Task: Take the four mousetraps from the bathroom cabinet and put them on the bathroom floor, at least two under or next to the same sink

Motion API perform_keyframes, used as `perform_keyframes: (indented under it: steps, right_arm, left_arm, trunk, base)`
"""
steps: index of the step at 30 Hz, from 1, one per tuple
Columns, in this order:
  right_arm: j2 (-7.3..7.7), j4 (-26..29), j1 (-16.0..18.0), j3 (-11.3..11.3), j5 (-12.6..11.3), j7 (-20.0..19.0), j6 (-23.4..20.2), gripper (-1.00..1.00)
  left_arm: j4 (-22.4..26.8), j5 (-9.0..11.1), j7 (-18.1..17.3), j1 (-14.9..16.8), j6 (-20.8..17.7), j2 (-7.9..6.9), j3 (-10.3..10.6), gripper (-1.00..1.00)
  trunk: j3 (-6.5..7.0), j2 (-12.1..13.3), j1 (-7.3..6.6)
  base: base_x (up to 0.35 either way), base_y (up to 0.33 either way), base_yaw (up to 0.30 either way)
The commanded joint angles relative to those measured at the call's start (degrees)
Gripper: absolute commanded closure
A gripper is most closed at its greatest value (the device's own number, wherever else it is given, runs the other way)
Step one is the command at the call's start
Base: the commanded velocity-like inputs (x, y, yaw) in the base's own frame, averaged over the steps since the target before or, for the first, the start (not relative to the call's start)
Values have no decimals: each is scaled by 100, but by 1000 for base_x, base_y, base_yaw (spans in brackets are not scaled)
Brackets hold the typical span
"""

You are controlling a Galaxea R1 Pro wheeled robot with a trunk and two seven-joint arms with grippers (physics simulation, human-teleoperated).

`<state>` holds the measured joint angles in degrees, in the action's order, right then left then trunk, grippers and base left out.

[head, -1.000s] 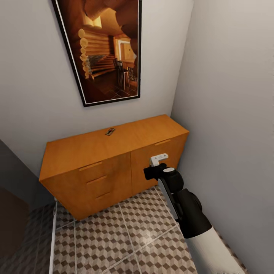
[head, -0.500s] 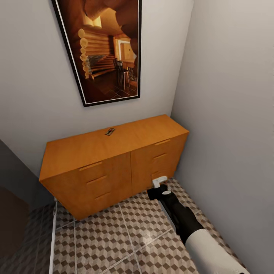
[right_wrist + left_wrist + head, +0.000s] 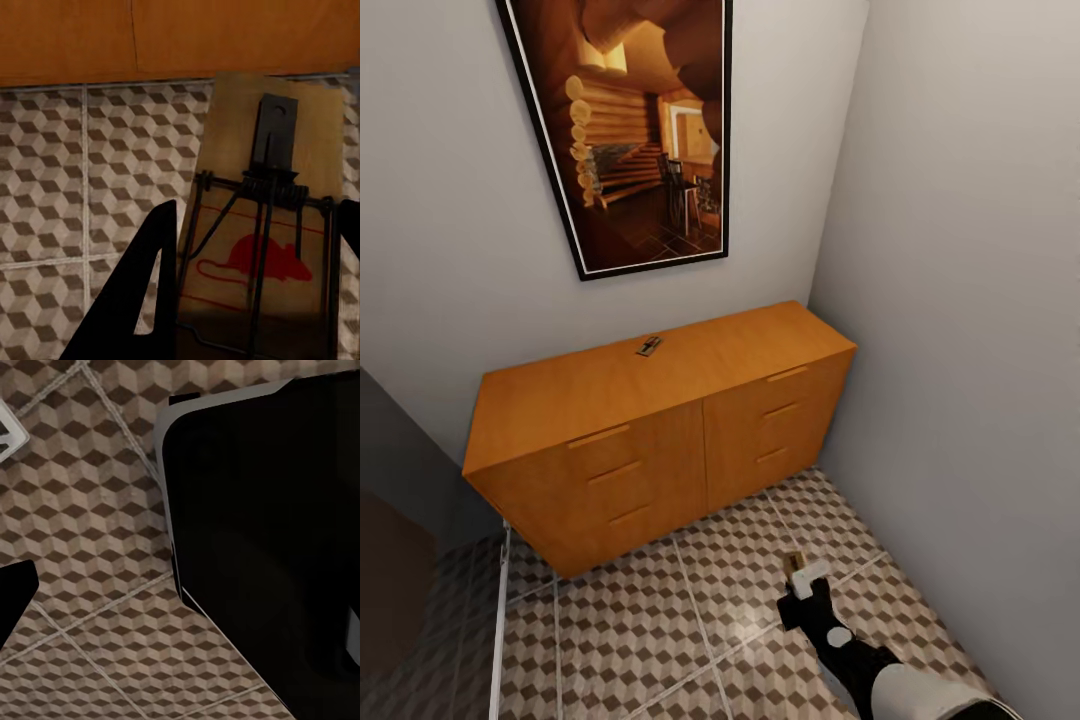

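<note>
Orange-brown cabinet (image 3: 660, 430), cube-patterned floor (image 3: 690, 620)

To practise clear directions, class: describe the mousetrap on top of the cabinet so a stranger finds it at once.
Find the orange cabinet under the framed picture. On its flat top, near the wall, lies one small mousetrap. The other mousetrap is down in the right gripper.

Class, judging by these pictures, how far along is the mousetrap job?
Done: nothing visibly placed yet. In hand: the right gripper holds one mousetrap low over the bathroom floor. Left: another mousetrap sits on the cabinet.
</note>
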<state>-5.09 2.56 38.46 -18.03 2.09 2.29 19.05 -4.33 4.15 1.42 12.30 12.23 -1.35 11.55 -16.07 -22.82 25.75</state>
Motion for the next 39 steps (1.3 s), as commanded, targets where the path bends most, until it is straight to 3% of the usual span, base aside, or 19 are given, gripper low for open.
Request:
perform_keyframes:
  steps: [1, 5, 8, 12, 18, 23, 28, 32, 34, 39]
  right_arm:
    - [0, -41, -16, -15, 10, 8, 105, 100]
    - [26, -135, -434, -16, 11, -2, 537, 100]
    - [58, -156, -752, -16, 11, -4, 1132, 100]
    - [77, -172, -1333, -21, 18, 32, 2452, 100]
    - [77, -176, -2155, -21, 19, 26, 3313, 100]
    - [89, -177, -2733, -16, 19, 17, 3555, 100]
    - [232, -156, -2858, 15, -21, 58, 3575, 100]
    - [288, -139, -2874, 234, -228, 213, 3294, 100]
    - [296, -128, -2878, 366, -337, 339, 3090, 100]
    - [282, -125, -2879, 402, -364, 371, 3043, 100]
  left_arm:
    - [-24, 42, 7, 9, 42, 3, 49, -100]
    - [-24, 42, 7, 9, 42, -4, 49, -100]
    - [-20, 42, 7, 9, 42, -5, 49, -100]
    - [-16, 46, 7, 9, 42, -13, 47, -100]
    - [-16, 50, 7, 9, 42, -15, 40, -100]
    - [-16, 51, 10, 9, 49, -49, 40, -100]
    - [-8, 50, 29, 9, 111, -57, 38, -100]
    - [13, 111, 91, 8, 275, -109, -43, -100]
    - [275, 272, 281, 2, 297, -121, -284, -100]
    - [1335, 424, 1284, 1, 320, -107, -396, -100]
  trunk:
    - [-9, -10, 3]
    - [-9, -10, 3]
    - [-9, -10, 3]
    - [-9, -10, 3]
    - [-9, -10, 3]
    - [-9, -10, 3]
    - [-9, -10, 3]
    - [-9, -10, 3]
    - [-9, -10, 3]
    - [-9, -10, 3]
  base:
    - [0, 0, 0]
    - [0, 0, 0]
    - [0, 0, 0]
    - [0, 0, 0]
    - [0, 0, 0]
    - [0, 0, 0]
    - [0, 0, 0]
    - [0, 0, 0]
    - [0, 0, 0]
    - [0, 0, 0]
